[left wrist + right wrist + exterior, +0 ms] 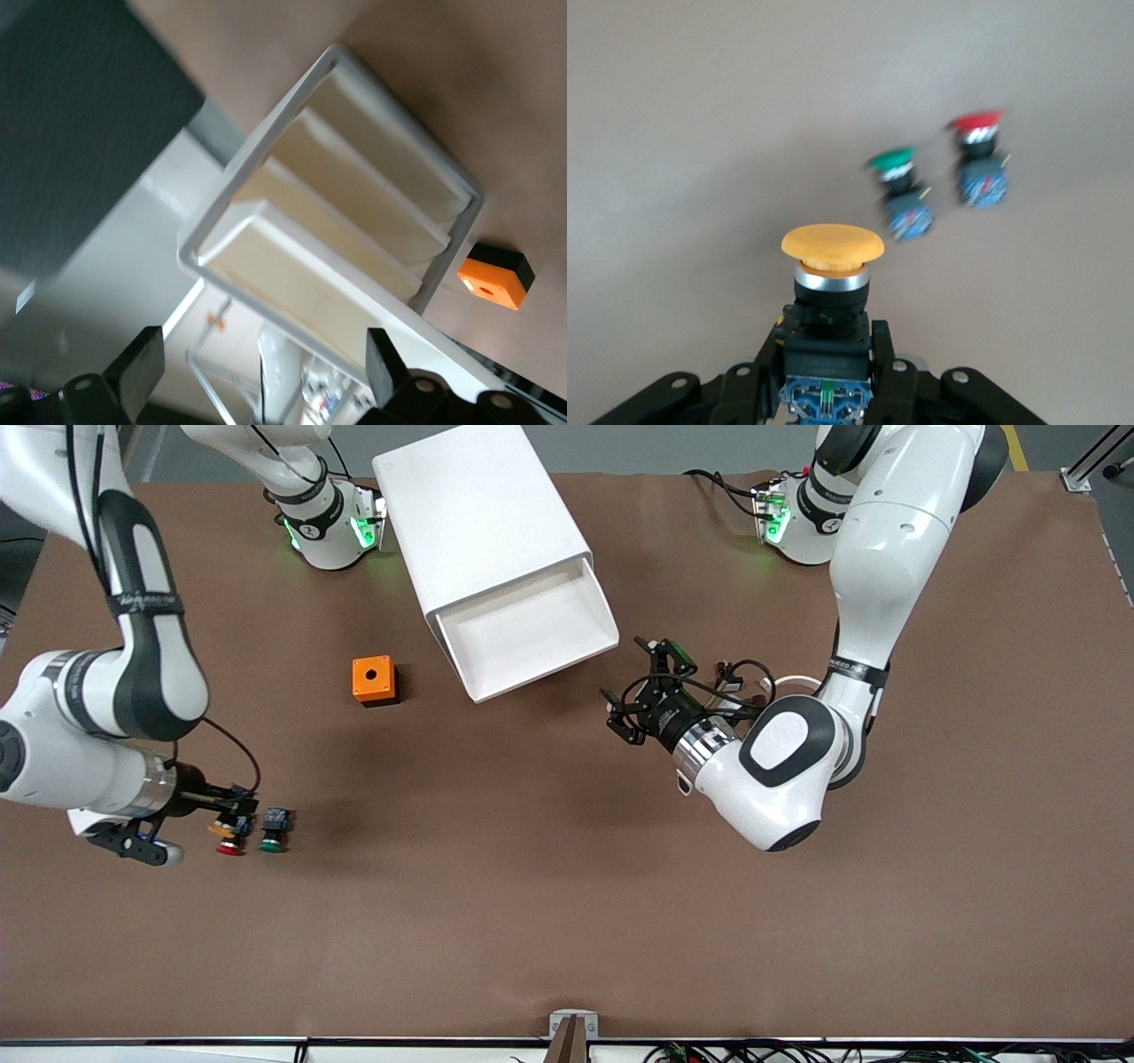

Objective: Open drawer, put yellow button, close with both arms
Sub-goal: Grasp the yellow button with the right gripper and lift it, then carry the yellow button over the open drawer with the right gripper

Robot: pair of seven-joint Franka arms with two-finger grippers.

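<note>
The white cabinet [483, 514] stands between the arm bases, and its top drawer [532, 633] is pulled out and empty. The drawer also shows in the left wrist view [292, 288]. My right gripper [232, 822] is shut on the yellow button [221, 830], holding it by its black body well above the table beside the red button. In the right wrist view the yellow button [832, 245] stands upright between my fingers [891, 376]. My left gripper [633, 695] is open and empty, level with the drawer's front, toward the left arm's end. Its wide-apart fingers [385, 367] show in the left wrist view.
A red-capped button [230, 848] and a green-capped button [273, 841] lie on the table by my right gripper; they also show in the right wrist view, red [979, 164] and green [900, 195]. An orange box [374, 680] with a round hole sits beside the drawer.
</note>
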